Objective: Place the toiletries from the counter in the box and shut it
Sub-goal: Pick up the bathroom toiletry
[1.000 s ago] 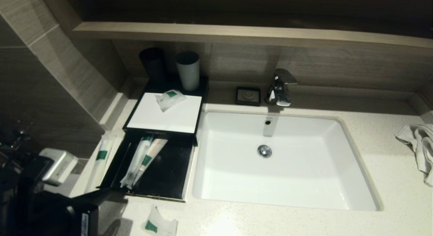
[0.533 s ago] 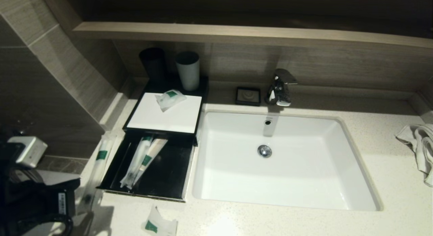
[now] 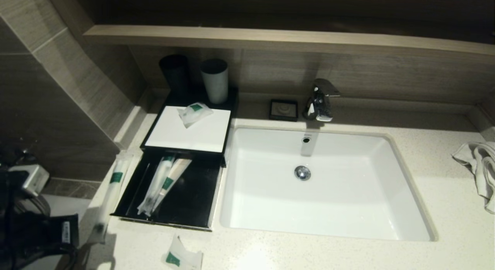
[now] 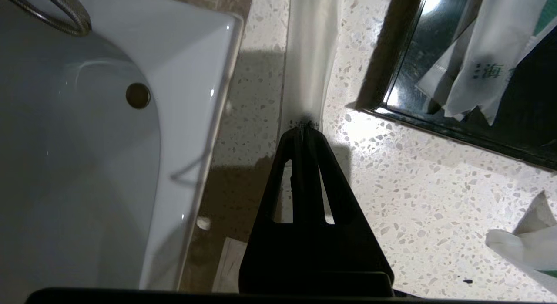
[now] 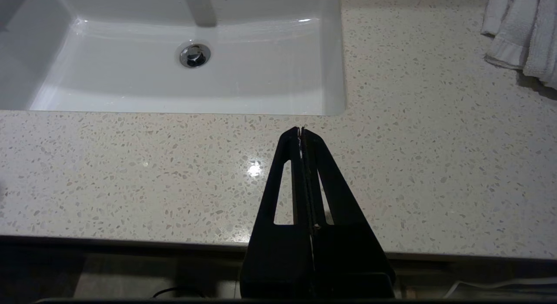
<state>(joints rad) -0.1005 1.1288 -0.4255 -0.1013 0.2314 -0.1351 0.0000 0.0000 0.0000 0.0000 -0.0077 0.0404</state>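
Am above slim tube packet (image 4: 310, 69) by near end, left gripper (image 4: 305, 126) fingers shut and empty; packet light, floppy, probably slippery.

Box (image 3: 188, 134) sits at the counter's (image 3: 294, 254) back left corner, left of the sink (image 3: 328, 185); one sachet (image 3: 195, 113) on top, two tubes (image 3: 162, 183) in its drawer (image 3: 193, 208).

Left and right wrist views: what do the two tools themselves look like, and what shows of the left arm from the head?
Both tools, left tool and right tool, are matte black wedges tapering to a narrow tip, each finger pierced by a slim triangular window. In the head view the left arm is black with dark cables, a silver-grey camera box and a white printed label.
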